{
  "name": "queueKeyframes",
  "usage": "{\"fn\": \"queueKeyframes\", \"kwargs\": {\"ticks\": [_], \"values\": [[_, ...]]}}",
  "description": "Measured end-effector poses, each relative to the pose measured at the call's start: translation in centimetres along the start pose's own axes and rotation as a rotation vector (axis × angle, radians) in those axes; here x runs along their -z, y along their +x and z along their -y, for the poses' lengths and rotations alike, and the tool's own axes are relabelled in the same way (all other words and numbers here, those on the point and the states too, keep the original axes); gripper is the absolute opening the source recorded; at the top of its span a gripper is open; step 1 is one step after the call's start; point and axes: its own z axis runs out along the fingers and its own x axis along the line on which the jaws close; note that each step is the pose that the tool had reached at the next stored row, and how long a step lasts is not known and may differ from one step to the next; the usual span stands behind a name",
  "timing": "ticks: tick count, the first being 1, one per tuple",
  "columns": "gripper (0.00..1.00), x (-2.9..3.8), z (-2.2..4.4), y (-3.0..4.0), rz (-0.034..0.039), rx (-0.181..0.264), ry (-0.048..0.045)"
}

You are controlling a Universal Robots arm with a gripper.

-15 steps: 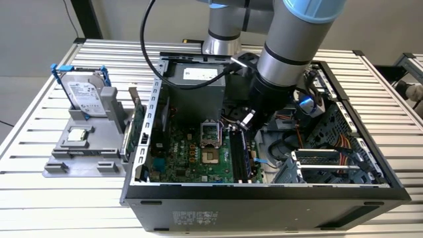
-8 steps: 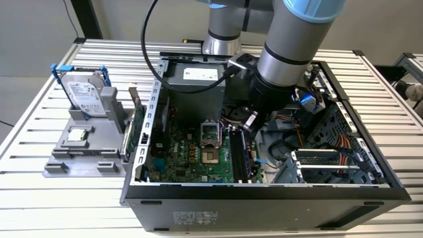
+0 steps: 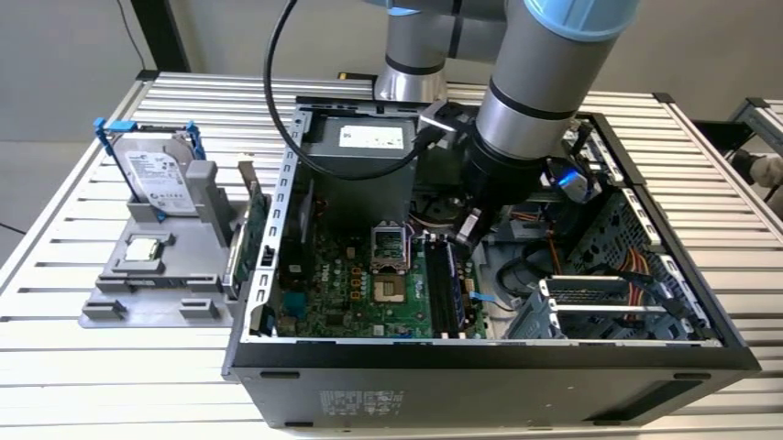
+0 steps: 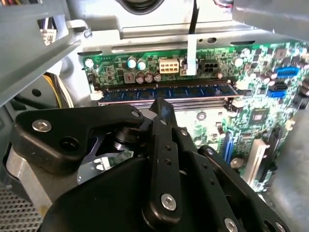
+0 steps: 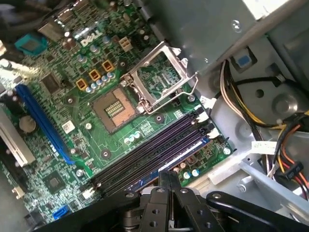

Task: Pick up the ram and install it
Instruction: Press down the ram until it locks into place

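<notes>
Seated edge-down in a motherboard (image 3: 367, 275) slot, the ram (image 4: 166, 92), lying level between the white end clips, at the exterior view's right of the empty processor socket (image 5: 116, 104) inside the open computer case (image 3: 490, 353). Pressed together and holding nothing, the gripper (image 4: 161, 108), poised just above the stick's top edge, likely so as to push it home into the slot.

Open computer case (image 3: 490, 362), hard drive (image 3: 159, 179) — slatted table (image 3: 73, 394)
</notes>
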Motion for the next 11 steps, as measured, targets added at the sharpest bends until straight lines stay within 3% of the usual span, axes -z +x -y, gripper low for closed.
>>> {"fn": "queueKeyframes", "kwargs": {"ticks": [11], "values": [[0.00, 0.00, 0.00, 0.00, -0.0063, 0.165, 0.0072]]}}
